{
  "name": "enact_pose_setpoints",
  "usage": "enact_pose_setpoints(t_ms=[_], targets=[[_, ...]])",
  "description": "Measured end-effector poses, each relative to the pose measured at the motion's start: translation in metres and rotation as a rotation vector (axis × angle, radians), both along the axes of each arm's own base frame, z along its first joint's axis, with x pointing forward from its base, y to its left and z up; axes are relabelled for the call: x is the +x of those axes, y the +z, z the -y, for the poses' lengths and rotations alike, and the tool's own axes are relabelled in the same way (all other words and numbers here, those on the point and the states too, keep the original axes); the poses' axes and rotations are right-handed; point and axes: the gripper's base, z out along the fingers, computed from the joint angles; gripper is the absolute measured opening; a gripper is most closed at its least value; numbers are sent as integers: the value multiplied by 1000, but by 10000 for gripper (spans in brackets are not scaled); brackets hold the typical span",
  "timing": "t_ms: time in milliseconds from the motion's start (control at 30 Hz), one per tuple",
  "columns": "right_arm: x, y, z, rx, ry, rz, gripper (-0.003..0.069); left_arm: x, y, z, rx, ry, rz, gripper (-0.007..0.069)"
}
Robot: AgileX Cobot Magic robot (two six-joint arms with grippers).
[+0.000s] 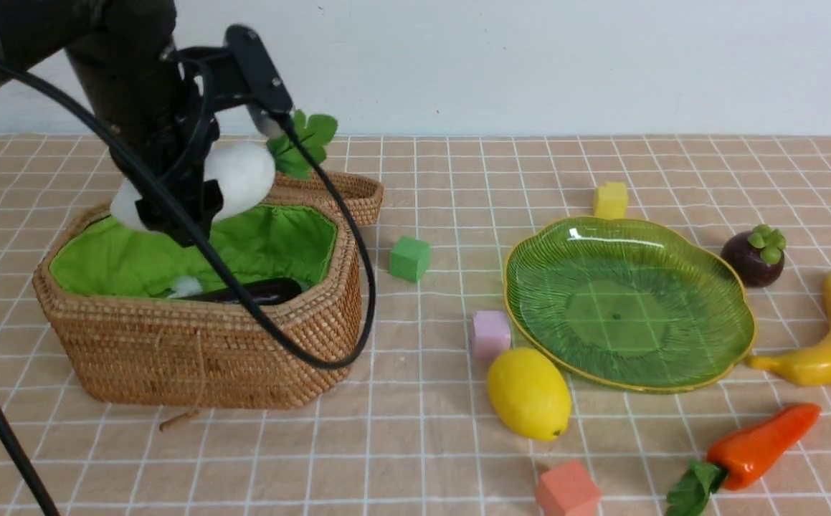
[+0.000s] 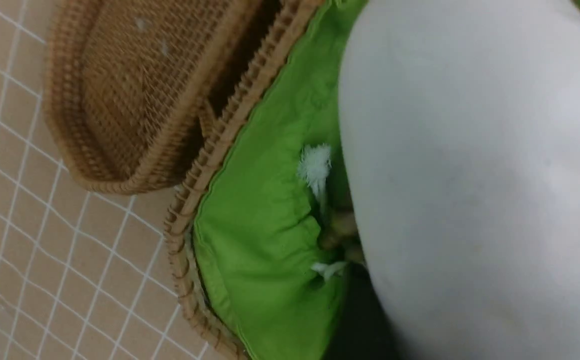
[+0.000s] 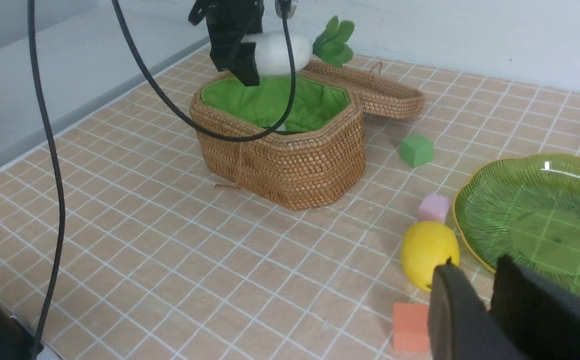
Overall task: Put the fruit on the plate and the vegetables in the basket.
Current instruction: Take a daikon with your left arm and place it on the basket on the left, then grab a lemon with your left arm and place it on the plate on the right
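- left gripper [image 1: 175,204] clamps white radish [image 1: 239,179], holding it above the open basket [image 1: 200,351]
- eggplant [image 1: 257,290] lies in the basket
- right gripper [image 3: 487,295]: narrow gap between the fingers, nothing held
- plate [image 1: 673,373] bare; lemon [image 1: 528,393], banana [image 1: 827,337], mangosteen [image 1: 753,256], carrot [image 1: 759,444] on the cloth

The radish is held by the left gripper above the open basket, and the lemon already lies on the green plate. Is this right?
Not quite. In the front view the lemon lies on the table beside the plate, not on it. The rest holds: the left gripper holds the radish above the open basket.
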Motion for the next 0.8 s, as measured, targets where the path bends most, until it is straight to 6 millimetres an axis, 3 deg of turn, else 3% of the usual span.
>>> enact_pose_setpoints(t_ms=[133,233,300,467,533,600,667,700,733,800], targets=[[0,0,0,1,0,1,144,0,-11,-8,-5,79,-12,653],[0,0,0,3,-1,0,144,-1,-9,-2,-96,157,5,652],[0,0,0,19,-11,-15,144,-6,-2,11,-213,225,22,608],[2,-1,2,38,-48,-42,144,-39,12,74,-440,271,-26,342],[2,-2,4,24,-62,-44,144,-58,13,109,-507,254,-77,221],[3,-3,4,8,-69,-53,144,-75,6,139,-534,238,-131,160],[2,-5,5,-4,-67,-69,144,-91,-6,169,-537,229,-191,163],[2,-6,5,-9,-65,-76,144,-93,-10,174,-534,232,-201,172],[1,-8,5,-20,-61,-96,144,-98,-28,194,-524,267,-244,232],[0,-9,5,-28,-58,-107,144,-101,-41,207,-526,298,-264,310]])
